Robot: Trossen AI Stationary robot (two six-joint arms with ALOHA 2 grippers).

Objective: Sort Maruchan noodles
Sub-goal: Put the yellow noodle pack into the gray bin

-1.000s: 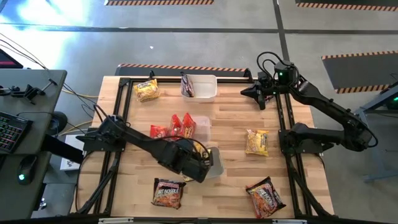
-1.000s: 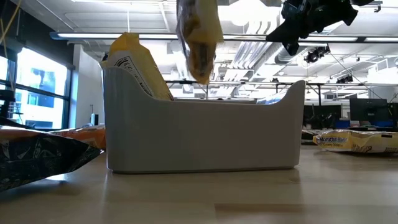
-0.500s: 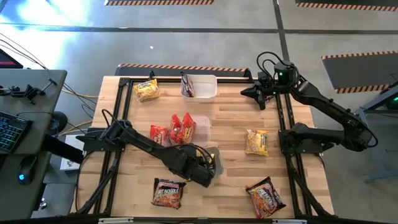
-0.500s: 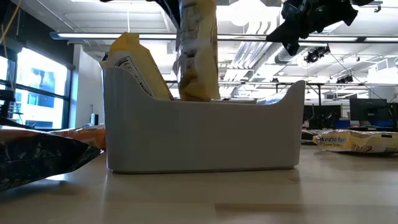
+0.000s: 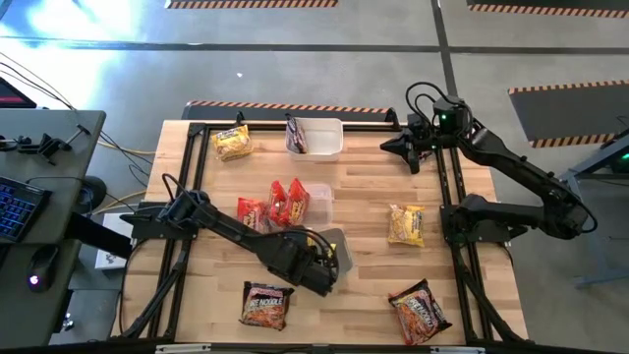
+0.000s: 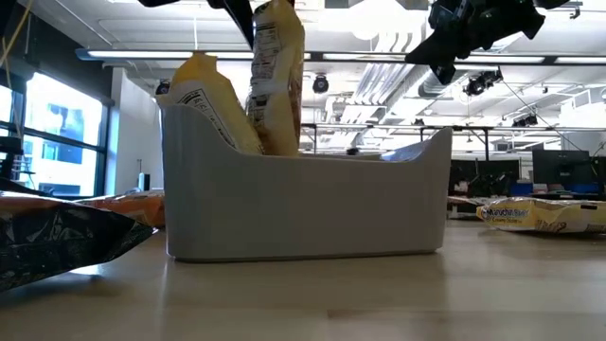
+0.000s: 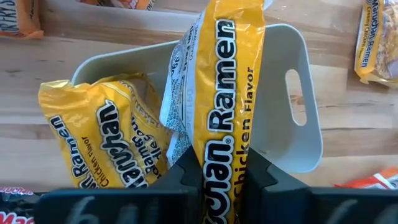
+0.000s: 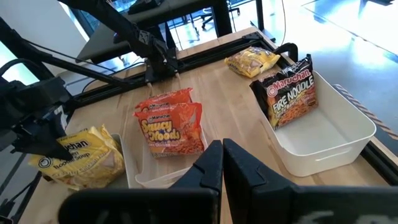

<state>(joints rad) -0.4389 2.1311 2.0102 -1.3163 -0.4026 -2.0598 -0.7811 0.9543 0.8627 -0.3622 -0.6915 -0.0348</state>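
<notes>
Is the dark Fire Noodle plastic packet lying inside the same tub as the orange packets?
No, the dark Fire Noodle packet stands alone in its own white tub.

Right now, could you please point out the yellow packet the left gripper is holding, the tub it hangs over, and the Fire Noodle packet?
held yellow packet (image 7: pixel 227 118), left wrist view, middle of its printed front.
gray tub (image 7: pixel 298 134), left wrist view, end wall beside the handle slot.
Fire Noodle packet (image 8: pixel 291 93), right wrist view, centre of its label.
</notes>
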